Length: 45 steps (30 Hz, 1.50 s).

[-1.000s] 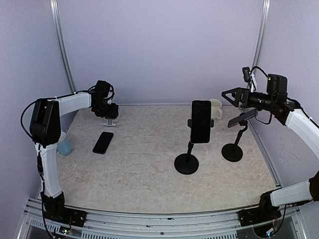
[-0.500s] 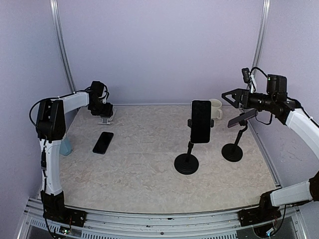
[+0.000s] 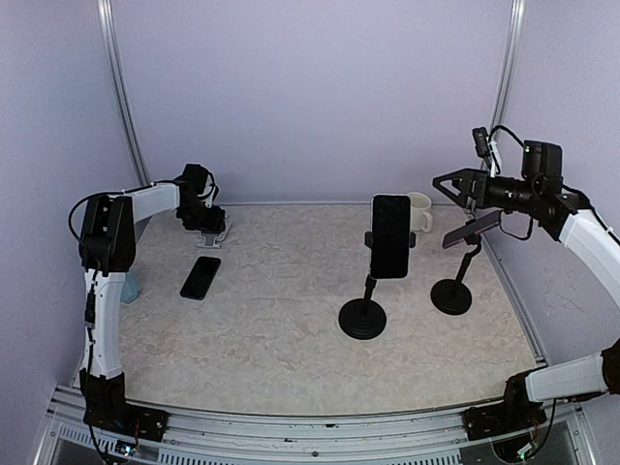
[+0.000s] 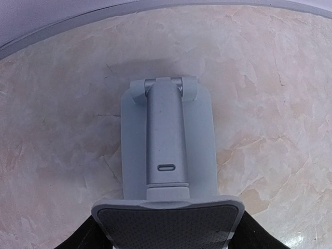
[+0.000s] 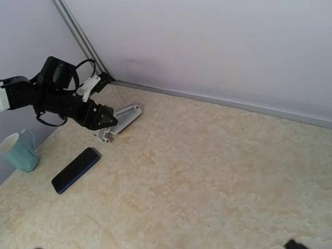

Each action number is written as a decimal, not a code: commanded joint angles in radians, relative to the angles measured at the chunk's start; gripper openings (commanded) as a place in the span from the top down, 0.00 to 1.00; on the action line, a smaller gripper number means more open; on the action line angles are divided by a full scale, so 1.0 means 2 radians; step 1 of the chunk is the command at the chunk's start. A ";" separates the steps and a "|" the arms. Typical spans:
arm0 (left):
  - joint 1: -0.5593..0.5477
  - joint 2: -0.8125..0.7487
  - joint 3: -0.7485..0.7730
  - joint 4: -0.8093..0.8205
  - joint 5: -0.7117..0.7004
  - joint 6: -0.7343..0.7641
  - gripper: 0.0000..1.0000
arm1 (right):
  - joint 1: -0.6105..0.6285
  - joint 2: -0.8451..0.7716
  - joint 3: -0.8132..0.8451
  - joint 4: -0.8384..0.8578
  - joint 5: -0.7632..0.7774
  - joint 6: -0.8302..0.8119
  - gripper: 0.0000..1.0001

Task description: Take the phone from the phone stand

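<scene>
— Your right pincer (image 3: pixel 450 186) is hanging with its jaws spread wide, gripping nothing, in the upper right of the overhead frame. Where is the phone sitting?
— You are looking at a dark tilted phone (image 3: pixel 472 230) resting on a slim black stand (image 3: pixel 451 295) just below that pincer in the frame. An upright phone (image 3: pixel 390 235) is standing clamped in the centre stand (image 3: pixel 362 318) at mid-frame, and a third phone (image 3: pixel 201 277) is lying flat on the tabletop (image 3: pixel 281 339) at left.
— And the surroundings?
— Beige marbled tabletop is stretching between lilac walls (image 3: pixel 310 97); a cream mug (image 3: pixel 421 208) is sitting at the back, a teal mug (image 3: pixel 124 283) at the left edge.
— And the left pincer (image 3: pixel 205 223)?
— Its fingers (image 4: pixel 85 238) are flanking a grey folding stand (image 4: pixel 166 150) in the upper left; whether they are squeezing it, you cannot tell.
</scene>
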 commanded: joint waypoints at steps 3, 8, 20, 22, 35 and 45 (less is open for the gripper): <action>-0.003 0.010 0.015 0.012 0.012 0.006 0.60 | 0.003 -0.012 0.016 -0.010 -0.011 -0.005 0.00; -0.005 0.002 -0.002 0.018 0.011 0.004 0.52 | 0.003 -0.014 0.022 -0.019 -0.012 -0.008 0.00; -0.007 -0.034 -0.007 0.014 0.017 0.000 0.02 | 0.003 -0.027 0.029 -0.041 -0.040 -0.016 0.00; -0.007 -0.047 -0.005 0.013 0.021 -0.003 0.01 | 0.002 -0.030 0.029 -0.043 -0.052 -0.017 0.00; -0.025 -0.200 -0.094 0.092 0.069 -0.034 0.01 | 0.007 -0.042 -0.019 -0.020 -0.186 0.016 0.06; -0.095 -0.262 -0.139 0.103 0.051 -0.022 0.01 | 0.064 -0.021 -0.047 -0.042 -0.190 -0.002 0.10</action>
